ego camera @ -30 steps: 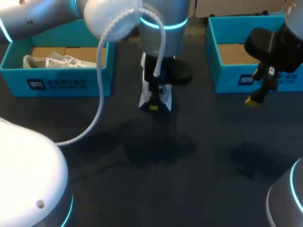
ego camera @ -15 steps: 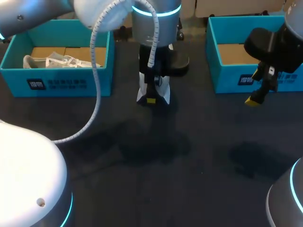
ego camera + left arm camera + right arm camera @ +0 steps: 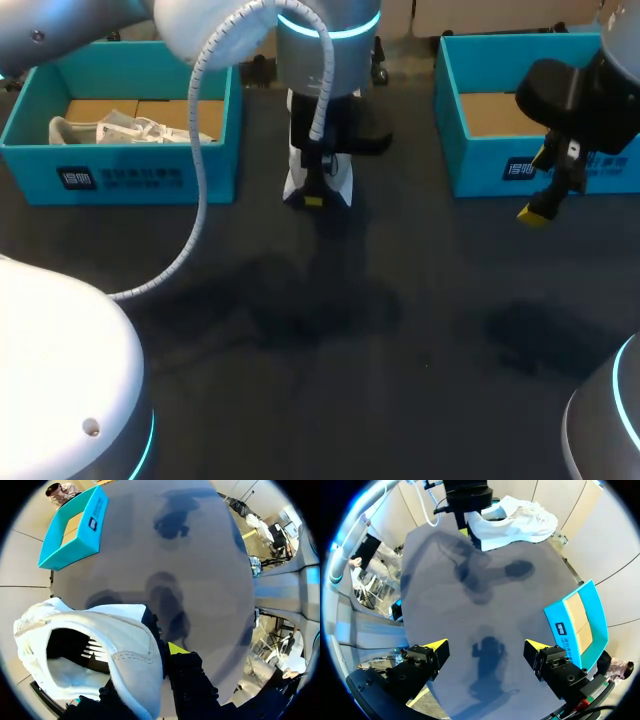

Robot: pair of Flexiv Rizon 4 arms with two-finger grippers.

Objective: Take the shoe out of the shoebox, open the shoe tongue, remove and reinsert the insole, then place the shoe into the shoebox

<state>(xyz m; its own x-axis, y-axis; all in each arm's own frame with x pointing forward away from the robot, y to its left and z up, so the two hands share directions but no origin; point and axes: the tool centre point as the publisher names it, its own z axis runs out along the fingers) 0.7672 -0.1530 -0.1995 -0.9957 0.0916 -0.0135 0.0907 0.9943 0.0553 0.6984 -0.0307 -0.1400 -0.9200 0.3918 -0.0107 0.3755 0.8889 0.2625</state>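
Shoe (image 3: pixel 342 184), white, is out of both boxes in the head view. We see it clamped in our left gripper (image 3: pixel 314 198) over the dark table (image 3: pixel 400 330), between the two teal boxes. The left shoebox (image 3: pixel 200 180) holds a second white shoe (image 3: pixel 120 128). The right shoebox (image 3: pixel 480 170) shows only its cardboard floor. Our right gripper (image 3: pixel 540 208) hangs just in front of that box, well apart from the shoe, and this view does not tell us how its fingers stand.

From the left wrist, the shoe fills the space beside our fingers with its opening turned toward the camera. One yellow tip lies against the outside of its heel; the other is hidden behind the shoe. A teal shoebox (image 3: pixel 75 530) lies far ahead on the table; which of the two it is, we cannot tell.

From the right wrist, our two yellow tips are spread wide with nothing between them. Far ahead, the left gripper pinches the shoe at one end and holds it off the table, with its shadow on the surface.
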